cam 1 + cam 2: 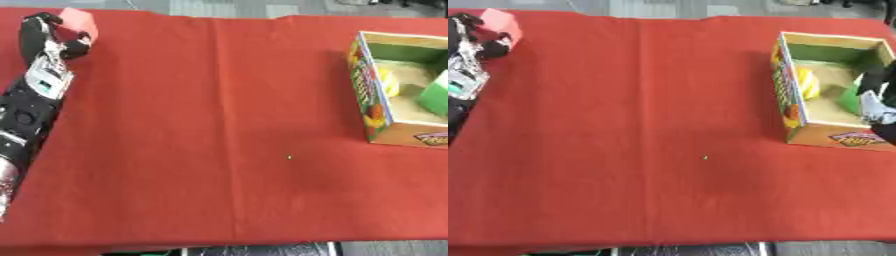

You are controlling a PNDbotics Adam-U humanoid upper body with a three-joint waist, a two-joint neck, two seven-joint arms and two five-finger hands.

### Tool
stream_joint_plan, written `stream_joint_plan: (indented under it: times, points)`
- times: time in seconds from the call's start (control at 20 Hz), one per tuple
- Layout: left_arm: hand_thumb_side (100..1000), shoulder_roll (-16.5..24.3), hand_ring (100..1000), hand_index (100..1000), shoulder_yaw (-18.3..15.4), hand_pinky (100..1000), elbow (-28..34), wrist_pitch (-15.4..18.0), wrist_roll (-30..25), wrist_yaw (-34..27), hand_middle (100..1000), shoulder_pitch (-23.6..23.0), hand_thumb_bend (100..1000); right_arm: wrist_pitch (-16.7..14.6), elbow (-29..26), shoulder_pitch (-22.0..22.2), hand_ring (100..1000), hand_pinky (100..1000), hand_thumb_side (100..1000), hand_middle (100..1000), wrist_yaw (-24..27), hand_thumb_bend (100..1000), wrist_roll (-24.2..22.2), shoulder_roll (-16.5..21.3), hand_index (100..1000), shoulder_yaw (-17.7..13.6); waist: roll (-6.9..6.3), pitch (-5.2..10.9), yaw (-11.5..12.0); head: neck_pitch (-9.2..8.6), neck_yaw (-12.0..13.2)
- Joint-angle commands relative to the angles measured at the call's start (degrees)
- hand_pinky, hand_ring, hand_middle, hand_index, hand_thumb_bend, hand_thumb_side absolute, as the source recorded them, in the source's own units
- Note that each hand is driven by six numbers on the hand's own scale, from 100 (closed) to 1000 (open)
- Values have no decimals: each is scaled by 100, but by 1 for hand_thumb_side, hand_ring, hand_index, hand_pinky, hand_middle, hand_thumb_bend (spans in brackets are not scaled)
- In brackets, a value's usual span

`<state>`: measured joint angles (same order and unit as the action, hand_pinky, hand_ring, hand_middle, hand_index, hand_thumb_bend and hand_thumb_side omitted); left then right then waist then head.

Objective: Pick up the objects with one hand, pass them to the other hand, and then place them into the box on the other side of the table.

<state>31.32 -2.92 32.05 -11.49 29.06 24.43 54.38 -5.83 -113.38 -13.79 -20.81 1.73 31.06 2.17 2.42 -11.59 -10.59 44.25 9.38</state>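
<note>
A red cloth (219, 140) covered the whole table, reaching out from under my left arm to the carton on the opposite side. That cardboard box (794, 100) stood open-topped well away from my left hand (48, 40), across the cloth, with my right hand (877, 100) at its outer edge, over its wall; I could not tell whether that hand's fingers were open or curled. The box's outer walls carried bright printed fruit-coloured graphics and a label on the front corner, but none of the lettering could be read. Inside it lay a green block (435, 95) beside my right hand and a yellow object (808, 84) further from it, against the inner wall. My left hand, at the far corner of the cloth, had its fingers curled round a pink block (79, 22), gripping it.
</note>
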Motion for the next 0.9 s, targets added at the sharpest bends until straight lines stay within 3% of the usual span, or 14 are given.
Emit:
stream_joint_plan:
  times: [0.05, 0.45, 0.5, 0.55, 0.9]
  points:
    - [100, 157, 594, 630, 7, 736, 118, 42, 157, -37, 494, 110, 208, -30, -93, -38, 380, 672, 269, 424, 38, 100, -12, 97, 919, -51, 47, 38, -2, -13, -23]
    - [100, 288, 569, 597, 101, 727, 514, 243, 178, -411, 467, 34, 155, -17, -79, 1, 381, 672, 271, 424, 26, 100, 3, 121, 919, -66, 14, 86, 40, -13, -75]
    - [128, 326, 568, 594, 135, 727, 651, 273, 120, -480, 465, 7, 114, -17, -77, 6, 380, 671, 271, 423, 24, 100, 5, 125, 919, -67, 8, 95, 52, -13, -88]
    - [100, 370, 567, 593, 172, 727, 806, 306, 50, -568, 464, -32, 150, -17, -75, 10, 380, 671, 269, 423, 23, 100, 6, 130, 919, -68, 2, 105, 65, -13, -101]
    - [100, 831, 558, 585, 651, 727, 2354, 472, -694, -1385, 456, -449, 135, -42, -89, -30, 380, 670, 255, 422, 46, 100, -42, 189, 918, -19, -50, 211, 173, -13, -186]
